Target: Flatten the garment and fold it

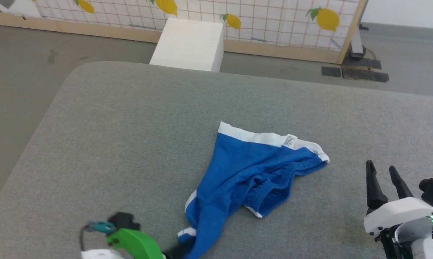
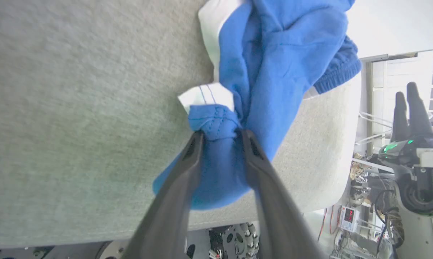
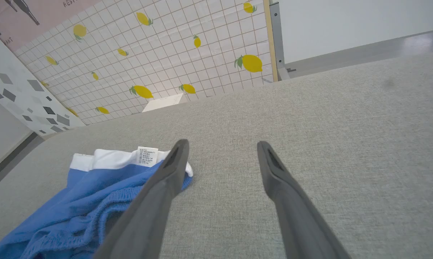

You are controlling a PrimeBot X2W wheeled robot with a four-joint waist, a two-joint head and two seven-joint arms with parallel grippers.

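Releasing a bunched corner of the blue garment (image 1: 245,169) from its opening fingers, the robot's left gripper (image 2: 220,135) works at the near edge of the grey padded surface (image 1: 130,144), where a fold of fabric hangs slightly over the lip. From that spot the shorts run diagonally away and to the robot's right, ending in the white waistband (image 1: 252,136) with its small label (image 1: 291,141). They lie crumpled, with the gathered hems folded inward, in the near middle of the surface. The right gripper (image 1: 381,165) hangs with its fingers spread wide and nothing between them, near the surface's right side. The waistband's free end lies just to the left of its fingers, making this the nearer arm for that end. Spreading the cloth flat appears to turn on a short leftward reach for that corner, opposite the left gripper.
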